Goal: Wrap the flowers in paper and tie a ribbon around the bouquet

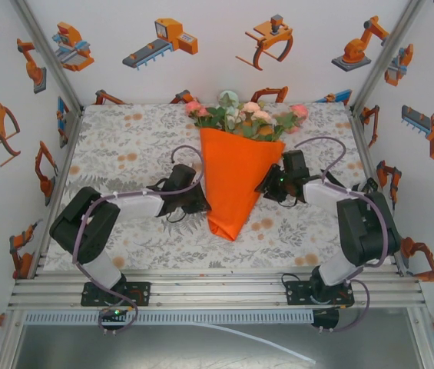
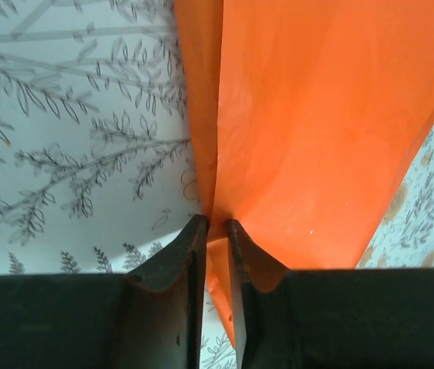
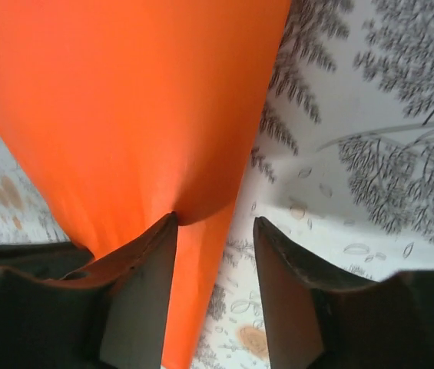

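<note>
At the table's middle: the bouquet [image 1: 240,181] lies flat on the grey floral tablecloth [image 1: 124,146], its wide end towards the far wall and its narrow tip towards the arm bases.
Flowers: pink, white and pale-green heads with green leaves [image 1: 247,117] spread out above the cone's wide end, near the far edge of the cloth.
Paper: the orange sheet [image 1: 236,196] is folded into a cone; the left wrist view shows one layer overlapping another along a long straight fold [image 2: 316,138].
Left gripper: it sits low on the cloth, right against the cone's left edge [image 1: 200,201], more than halfway down the cone.
Left gripper's grip: in its wrist view the two fingers are drawn nearly together [image 2: 215,224], with the folded paper edge running down into the thin slit between them, so it pinches the paper.
Right gripper: it is at the cone's right edge [image 1: 266,187], roughly opposite the left one, with the cone lying between the two.
Right gripper's grip: its fingers stand spread [image 3: 215,219]. The finger on the left of that view lies over the paper, whose right edge reaches partway into the gap. The other finger has only tablecloth beside it and does not touch the paper.
</note>
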Action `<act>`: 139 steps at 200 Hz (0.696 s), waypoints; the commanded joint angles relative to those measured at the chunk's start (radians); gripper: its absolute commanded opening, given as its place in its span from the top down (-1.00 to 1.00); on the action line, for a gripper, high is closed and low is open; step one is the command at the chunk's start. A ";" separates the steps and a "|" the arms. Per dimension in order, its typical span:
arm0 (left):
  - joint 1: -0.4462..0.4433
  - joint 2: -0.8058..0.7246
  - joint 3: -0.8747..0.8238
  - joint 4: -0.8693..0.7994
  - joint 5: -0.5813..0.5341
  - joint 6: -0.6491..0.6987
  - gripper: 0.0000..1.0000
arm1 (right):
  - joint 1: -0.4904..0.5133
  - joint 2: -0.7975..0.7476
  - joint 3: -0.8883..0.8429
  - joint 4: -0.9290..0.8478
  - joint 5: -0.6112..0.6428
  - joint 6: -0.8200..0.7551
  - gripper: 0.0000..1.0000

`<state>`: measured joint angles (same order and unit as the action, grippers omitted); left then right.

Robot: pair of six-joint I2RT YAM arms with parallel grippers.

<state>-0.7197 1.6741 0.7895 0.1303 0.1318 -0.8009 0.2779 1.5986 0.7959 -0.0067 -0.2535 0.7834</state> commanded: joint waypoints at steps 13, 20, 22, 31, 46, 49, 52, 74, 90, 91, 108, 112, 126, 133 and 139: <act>-0.037 0.026 -0.044 0.066 0.052 -0.065 0.63 | -0.034 0.080 0.077 0.057 -0.032 -0.066 0.37; -0.045 0.035 -0.045 0.083 0.052 -0.075 0.63 | -0.038 0.102 0.097 0.058 -0.032 -0.086 0.38; -0.047 0.039 -0.045 0.089 0.054 -0.079 0.63 | -0.039 0.108 0.103 0.056 -0.031 -0.090 0.39; -0.057 0.054 -0.040 0.109 0.062 -0.089 0.63 | -0.046 0.140 0.139 0.043 -0.031 -0.110 0.39; -0.074 0.076 -0.030 0.139 0.063 -0.112 0.63 | -0.055 0.188 0.195 0.020 -0.040 -0.135 0.40; -0.078 0.079 -0.028 0.143 0.061 -0.114 0.63 | -0.057 0.196 0.206 0.017 -0.041 -0.140 0.40; -0.080 0.082 -0.026 0.145 0.058 -0.117 0.63 | -0.058 0.204 0.215 0.012 -0.042 -0.144 0.41; -0.089 0.077 -0.026 0.142 0.024 -0.124 0.57 | -0.061 0.226 0.265 -0.017 -0.039 -0.154 0.41; -0.087 0.045 -0.033 0.108 -0.021 -0.109 0.45 | -0.062 0.204 0.264 -0.031 -0.028 -0.148 0.29; -0.087 0.043 -0.033 0.105 -0.023 -0.106 0.44 | -0.062 0.202 0.263 -0.032 -0.028 -0.148 0.28; -0.086 0.000 -0.030 0.048 -0.063 -0.075 0.38 | -0.062 0.146 0.235 -0.052 -0.011 -0.144 0.09; -0.086 -0.008 -0.030 0.039 -0.068 -0.069 0.37 | -0.062 0.129 0.225 -0.057 -0.008 -0.141 0.06; -0.085 -0.039 -0.026 0.008 -0.081 -0.047 0.36 | -0.062 0.063 0.185 -0.069 -0.013 -0.128 0.02; -0.085 -0.052 -0.023 -0.006 -0.086 -0.039 0.35 | -0.060 0.027 0.158 -0.071 -0.018 -0.117 0.02; -0.083 -0.064 -0.021 -0.018 -0.090 -0.032 0.33 | -0.059 -0.006 0.131 -0.070 -0.026 -0.106 0.02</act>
<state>-0.8043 1.6722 0.7658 0.2100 0.0956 -0.8883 0.2199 1.7210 0.9916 -0.0460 -0.2760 0.6567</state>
